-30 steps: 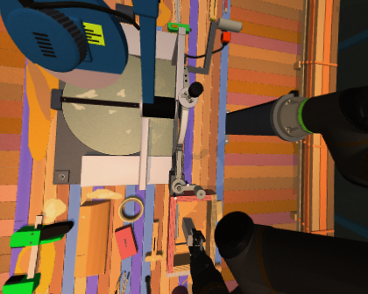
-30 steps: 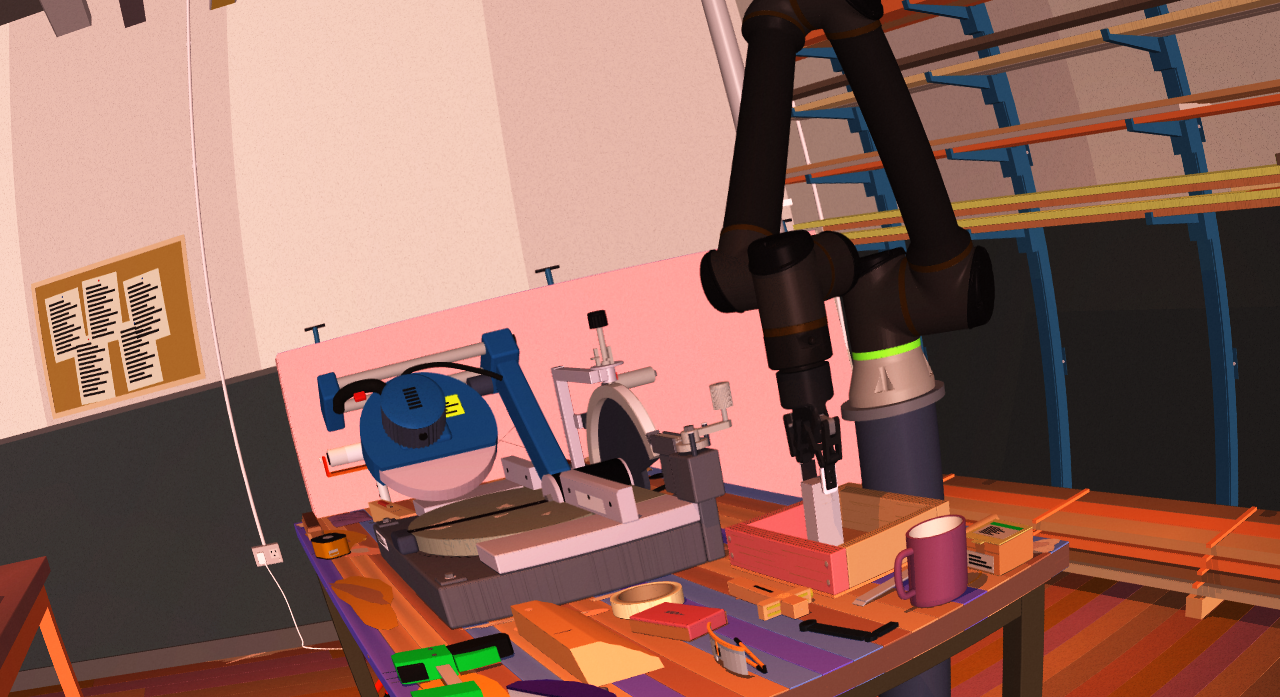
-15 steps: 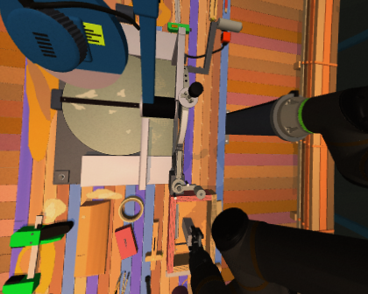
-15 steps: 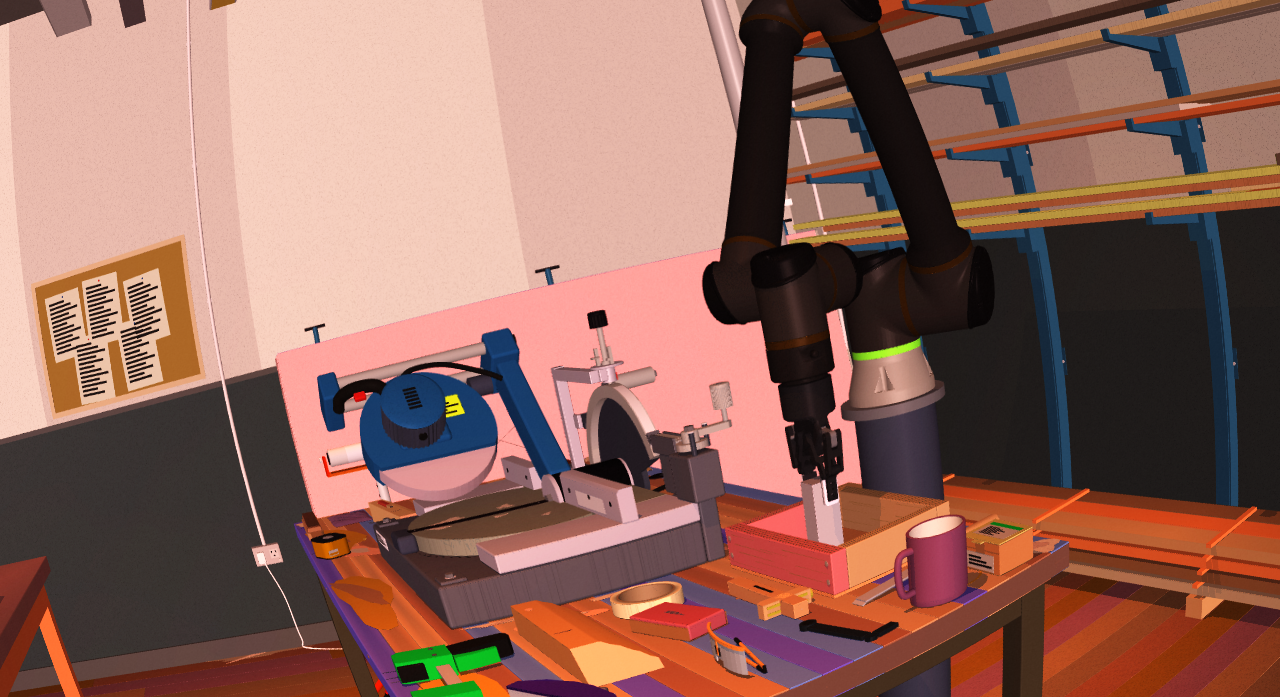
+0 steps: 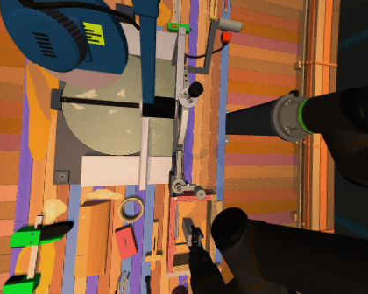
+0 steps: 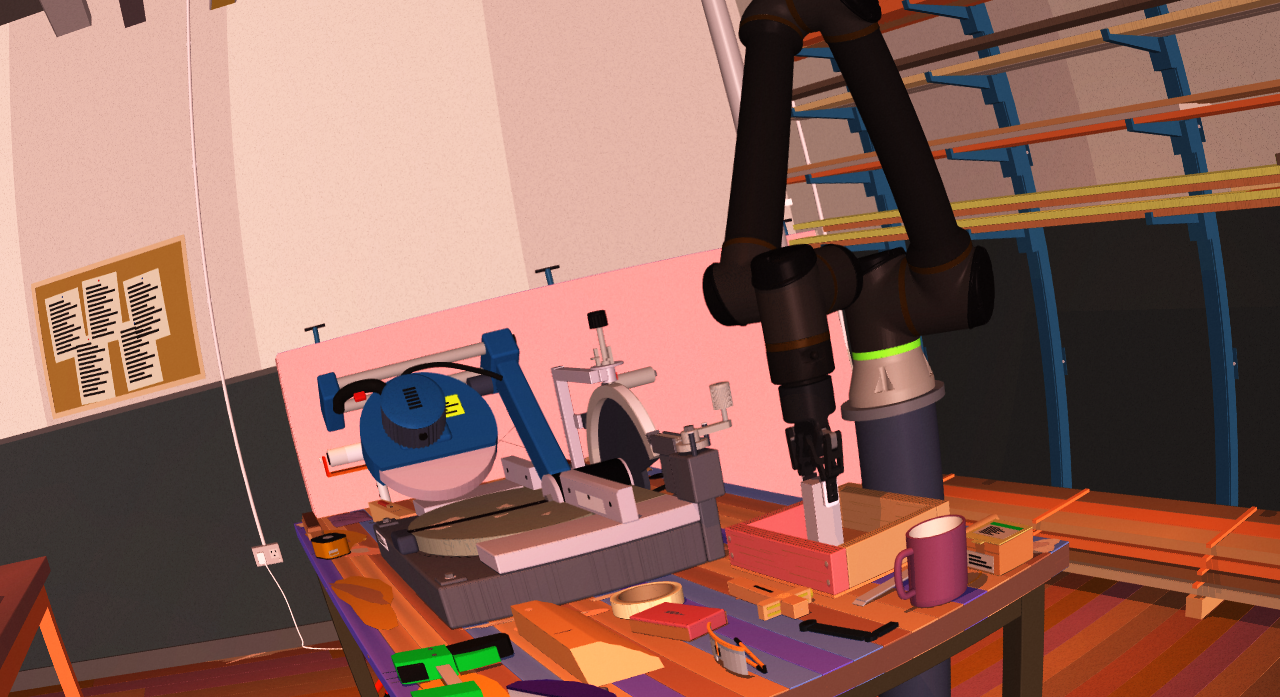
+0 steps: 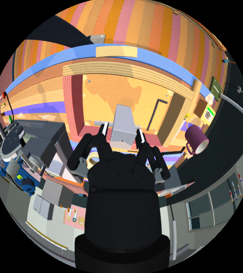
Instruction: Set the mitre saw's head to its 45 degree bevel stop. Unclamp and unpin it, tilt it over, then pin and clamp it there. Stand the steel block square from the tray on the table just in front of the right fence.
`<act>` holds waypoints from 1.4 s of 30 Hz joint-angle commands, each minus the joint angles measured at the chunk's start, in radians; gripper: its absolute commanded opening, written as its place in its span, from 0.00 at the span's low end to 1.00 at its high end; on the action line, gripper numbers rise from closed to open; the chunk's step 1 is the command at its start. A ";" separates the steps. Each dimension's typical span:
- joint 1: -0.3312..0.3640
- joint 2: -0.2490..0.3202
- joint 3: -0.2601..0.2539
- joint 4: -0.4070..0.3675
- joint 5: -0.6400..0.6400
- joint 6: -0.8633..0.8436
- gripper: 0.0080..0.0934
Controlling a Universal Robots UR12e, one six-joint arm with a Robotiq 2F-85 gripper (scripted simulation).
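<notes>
The steel block square (image 6: 823, 512) (image 7: 122, 126) (image 5: 188, 229) stands upright inside the wooden tray (image 6: 832, 538) (image 7: 127, 101), and my gripper (image 6: 817, 483) (image 7: 122, 132) hangs open over its top end with a finger on either side of it, holding nothing. The mitre saw (image 6: 537, 487) sits to the left of the tray on the bench, its blue head (image 6: 428, 434) (image 5: 62, 33) leaning over to the left. Its fences (image 6: 582, 523) run along the grey table (image 5: 115, 129).
A purple mug (image 6: 934, 559) (image 7: 196, 140) stands just right of the tray near the bench edge. A black hex key (image 7: 156, 112) lies in the tray. A tape roll (image 6: 646, 597), a red box (image 6: 678, 618) and wood offcuts (image 6: 582, 644) lie in front of the saw.
</notes>
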 commanded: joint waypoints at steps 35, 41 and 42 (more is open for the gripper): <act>0.000 0.000 -0.001 -0.001 0.001 0.000 0.01; 0.000 0.001 -0.001 -0.001 0.001 0.000 0.00; 0.000 0.001 -0.001 -0.001 0.001 0.000 0.00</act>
